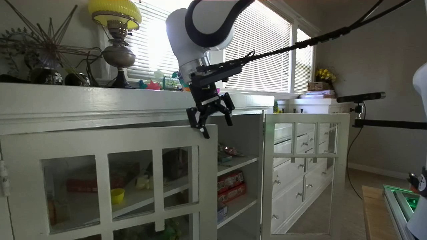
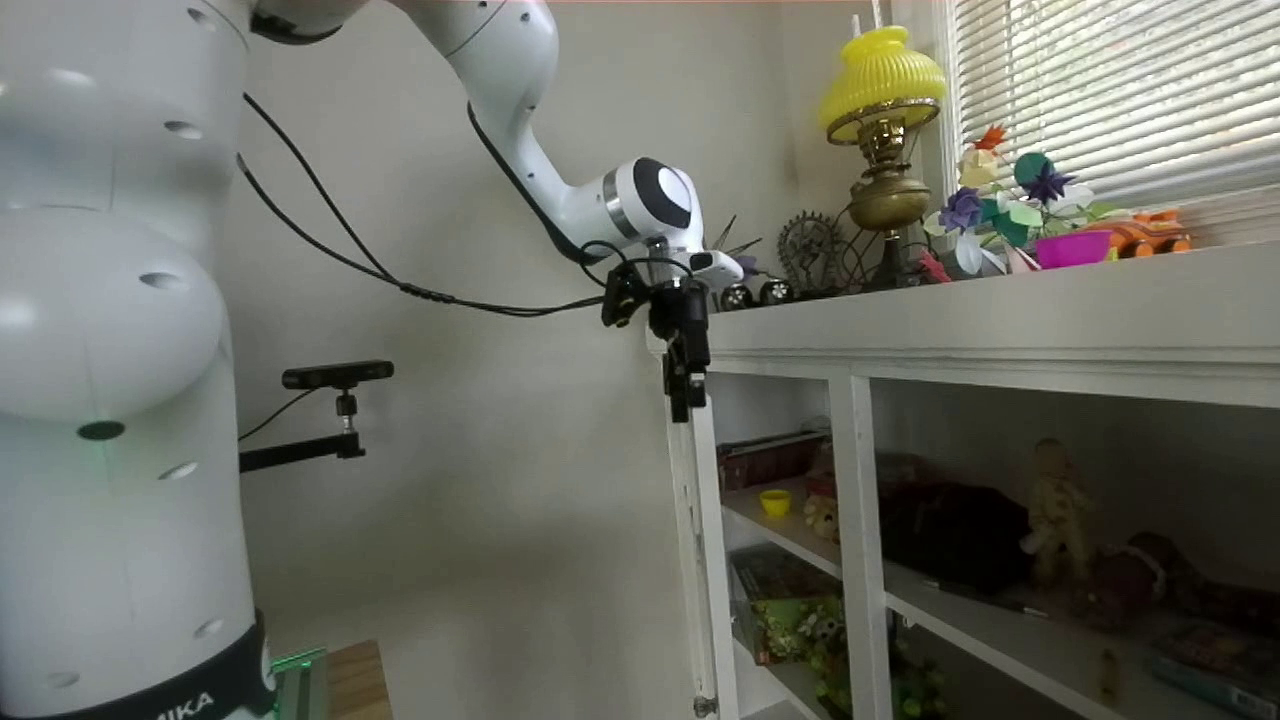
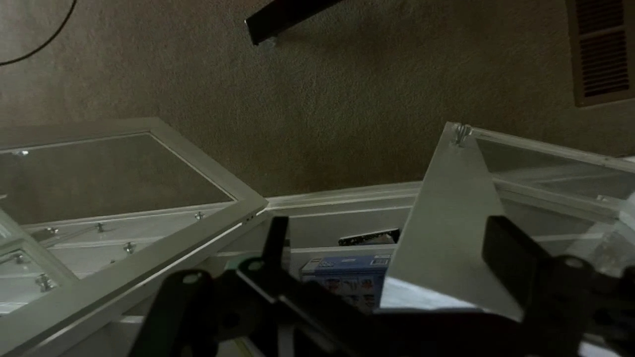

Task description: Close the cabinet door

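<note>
The white cabinet [image 1: 100, 103] has a glass-paned door [image 1: 207, 173] standing partly open. This door shows edge-on in an exterior view [image 2: 708, 520] and between my fingers in the wrist view [image 3: 446, 223]. A second glass-paned door [image 1: 340, 173] is swung wide open; it also shows in the wrist view [image 3: 208, 173]. My gripper [image 1: 217, 129] is open and points down at the upper free corner of the partly open door. One finger overlaps the door's face; the other is past its free edge, over the cabinet opening. Whether a finger touches the door I cannot tell.
Shelves inside hold red boxes [image 1: 231, 186], a blue box [image 3: 347, 277] and a yellow cup [image 1: 117, 196]. A yellow-shaded lamp [image 1: 119, 56] and paper flowers [image 2: 1000, 215] stand on the cabinet top. A camera on a bracket [image 1: 361, 97] stands beyond the second door.
</note>
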Controlling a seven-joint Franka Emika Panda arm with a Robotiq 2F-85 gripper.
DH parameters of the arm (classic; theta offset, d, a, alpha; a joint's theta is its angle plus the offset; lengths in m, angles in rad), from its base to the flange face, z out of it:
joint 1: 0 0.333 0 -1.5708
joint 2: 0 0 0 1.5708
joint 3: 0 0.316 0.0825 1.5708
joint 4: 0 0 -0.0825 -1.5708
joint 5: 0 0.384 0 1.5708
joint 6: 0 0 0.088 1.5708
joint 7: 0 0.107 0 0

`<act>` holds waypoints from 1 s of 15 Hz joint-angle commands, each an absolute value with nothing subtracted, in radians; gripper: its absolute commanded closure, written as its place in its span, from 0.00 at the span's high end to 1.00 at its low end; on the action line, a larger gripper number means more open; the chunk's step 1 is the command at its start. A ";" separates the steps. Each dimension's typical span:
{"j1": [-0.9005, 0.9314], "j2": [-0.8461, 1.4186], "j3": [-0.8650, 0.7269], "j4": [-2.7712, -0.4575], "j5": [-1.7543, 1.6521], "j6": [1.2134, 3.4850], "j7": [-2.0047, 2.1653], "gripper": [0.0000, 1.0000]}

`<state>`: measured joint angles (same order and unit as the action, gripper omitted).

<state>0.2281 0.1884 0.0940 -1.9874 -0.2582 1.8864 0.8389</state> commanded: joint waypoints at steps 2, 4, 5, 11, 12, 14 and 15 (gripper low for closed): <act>0.209 0.184 0.090 -1.991 -0.223 1.946 0.926 1.00; 0.204 0.190 0.091 -1.987 -0.218 1.993 0.940 1.00; 0.202 0.193 0.092 -1.985 -0.216 2.017 0.943 1.00; 0.210 0.221 0.094 -1.985 -0.245 2.201 0.919 1.00; 0.211 0.226 0.093 -1.988 -0.249 2.231 0.911 1.00; 0.214 0.236 0.090 -1.992 -0.261 2.281 0.895 1.00; 0.215 0.241 0.087 -1.996 -0.272 2.304 0.884 1.00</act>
<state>0.2128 0.2290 0.0922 -1.9874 -0.2556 2.2340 0.9159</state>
